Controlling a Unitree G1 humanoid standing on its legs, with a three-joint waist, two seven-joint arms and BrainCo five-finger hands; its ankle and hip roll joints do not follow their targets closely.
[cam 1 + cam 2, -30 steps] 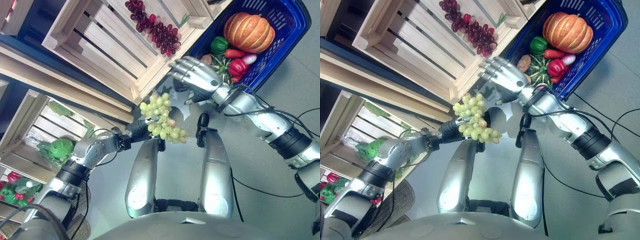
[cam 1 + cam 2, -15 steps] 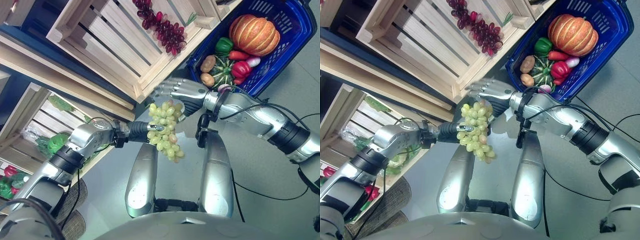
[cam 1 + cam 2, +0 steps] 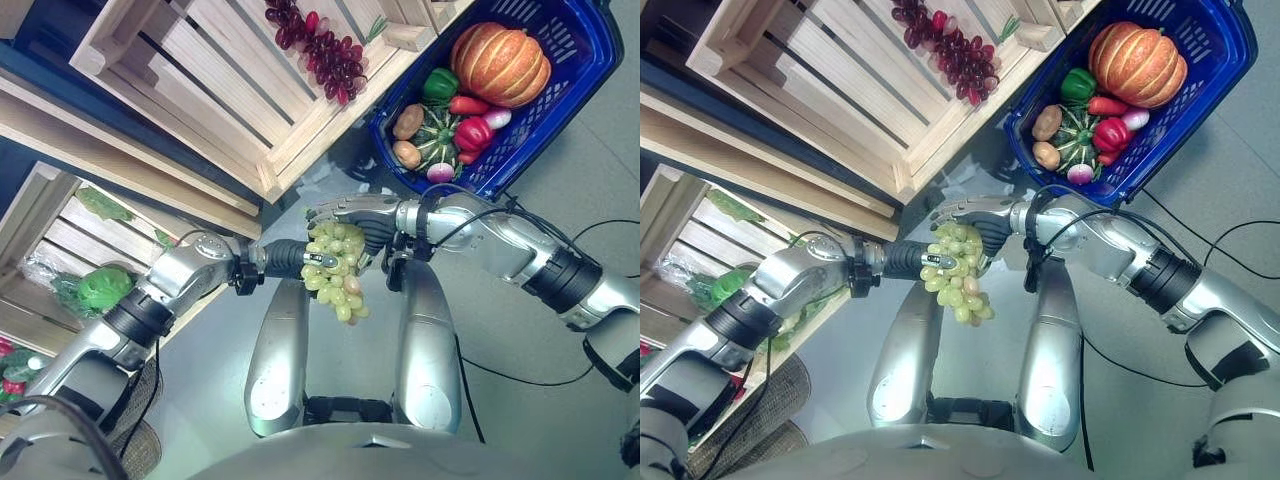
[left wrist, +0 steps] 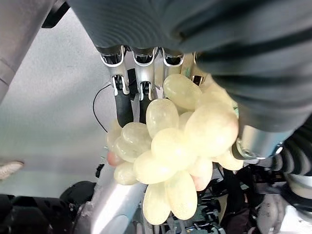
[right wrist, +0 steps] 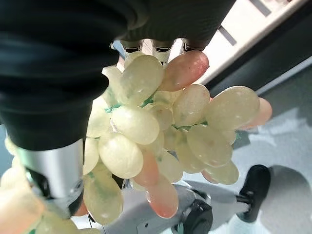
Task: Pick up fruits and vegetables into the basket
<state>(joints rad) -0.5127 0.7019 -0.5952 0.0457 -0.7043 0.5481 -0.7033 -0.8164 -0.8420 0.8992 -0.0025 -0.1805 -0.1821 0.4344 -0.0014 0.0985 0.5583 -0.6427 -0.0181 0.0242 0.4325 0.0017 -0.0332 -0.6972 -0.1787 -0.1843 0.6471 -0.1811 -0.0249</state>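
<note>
A bunch of green grapes (image 3: 338, 280) hangs in mid-air in front of me, with my left hand (image 3: 288, 258) shut on its upper part from the left. In the left wrist view its fingers (image 4: 132, 78) curl against the grapes (image 4: 175, 146). My right hand (image 3: 358, 214) lies over the top of the bunch with straight fingers touching it. In the right wrist view the thumb (image 5: 53, 175) sits beside the grapes (image 5: 161, 126). The blue basket (image 3: 592, 62) stands at the upper right, apart from both hands.
The basket holds an orange pumpkin (image 3: 498, 62), a green pepper (image 3: 437, 84), a red pepper (image 3: 472, 132), potatoes (image 3: 406, 122) and other vegetables. A wooden crate (image 3: 200, 95) at the top holds red grapes (image 3: 322, 52). A lower crate at left holds a green lettuce (image 3: 96, 290).
My right hand has come away from the basket, down and to the left, onto the top of the green grapes. The left hand keeps hold of the bunch.
</note>
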